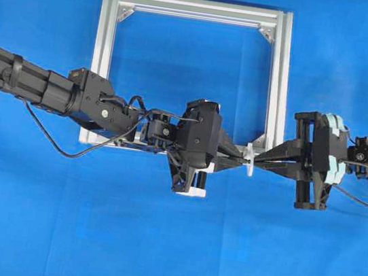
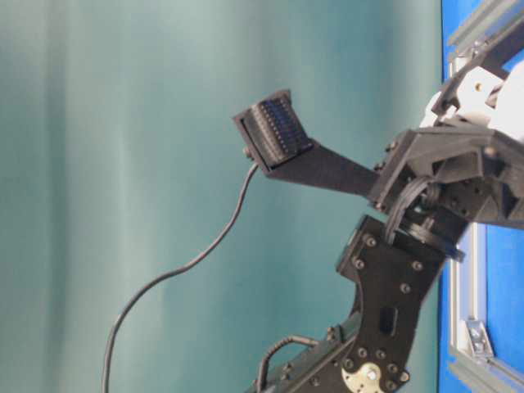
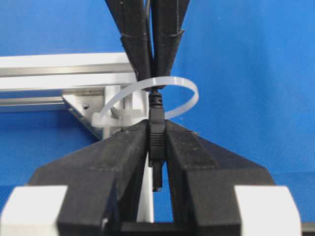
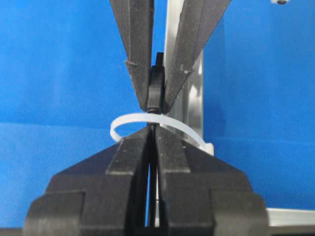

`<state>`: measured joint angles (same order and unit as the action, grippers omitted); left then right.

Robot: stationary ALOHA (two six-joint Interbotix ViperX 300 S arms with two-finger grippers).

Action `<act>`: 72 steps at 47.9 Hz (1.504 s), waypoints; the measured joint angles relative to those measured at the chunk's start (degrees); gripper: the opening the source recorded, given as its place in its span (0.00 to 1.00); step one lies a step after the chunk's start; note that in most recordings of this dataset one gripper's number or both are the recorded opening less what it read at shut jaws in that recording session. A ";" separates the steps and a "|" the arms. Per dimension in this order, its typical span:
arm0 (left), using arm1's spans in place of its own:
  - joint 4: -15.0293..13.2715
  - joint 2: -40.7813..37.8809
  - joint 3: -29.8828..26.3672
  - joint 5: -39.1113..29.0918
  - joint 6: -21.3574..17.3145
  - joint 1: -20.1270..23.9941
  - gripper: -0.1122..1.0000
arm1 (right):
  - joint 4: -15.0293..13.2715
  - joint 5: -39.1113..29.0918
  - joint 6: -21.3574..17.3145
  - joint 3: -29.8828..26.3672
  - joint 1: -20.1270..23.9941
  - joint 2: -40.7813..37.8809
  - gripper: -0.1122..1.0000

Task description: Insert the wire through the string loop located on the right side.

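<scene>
Over the blue-covered bench lies a square silver aluminium frame, and the two black arms meet nose to nose at its lower right corner. Sticking out from that corner is the small translucent white string loop, a thin plastic band curled into a ring beside the frame's bar.

The left tool reaches in from the left, and its two black fingers are pressed tight on the black plug-like connector at the end of the thin black wire. In the left wrist view the plug stands upright between the pads, its narrow neck rising to the band of the loop, right where the other arm's fingertips come down.

The right tool comes from the opposite side with its fingers drawn together. Whether they pinch the wire itself I cannot tell; a thin dark line runs down the slit between them.

Seen from the right wrist, the loop circles the spot where both pairs of fingertips meet, with the plug on the far side, clamped by the left tool.
</scene>
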<state>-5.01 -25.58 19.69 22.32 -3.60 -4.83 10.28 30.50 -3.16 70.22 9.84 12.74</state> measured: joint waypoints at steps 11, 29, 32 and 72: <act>0.09 0.00 -0.09 0.00 -0.09 -0.09 0.19 | 1.49 -2.55 -0.18 0.70 -0.09 1.41 0.42; 0.09 0.09 0.26 0.00 -0.18 -0.09 0.19 | 2.20 -3.96 -0.18 0.70 -0.09 1.67 0.94; 0.00 0.18 1.05 0.00 -0.26 -0.09 0.19 | 2.20 -3.96 -0.18 0.70 -0.09 1.76 0.94; 0.09 25.58 40.17 10.90 0.09 -0.26 0.19 | 2.20 -3.96 -0.09 0.62 -0.18 1.76 0.94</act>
<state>-4.92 0.00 59.85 33.22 -3.52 -5.10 12.48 26.54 -3.25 70.84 9.67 14.50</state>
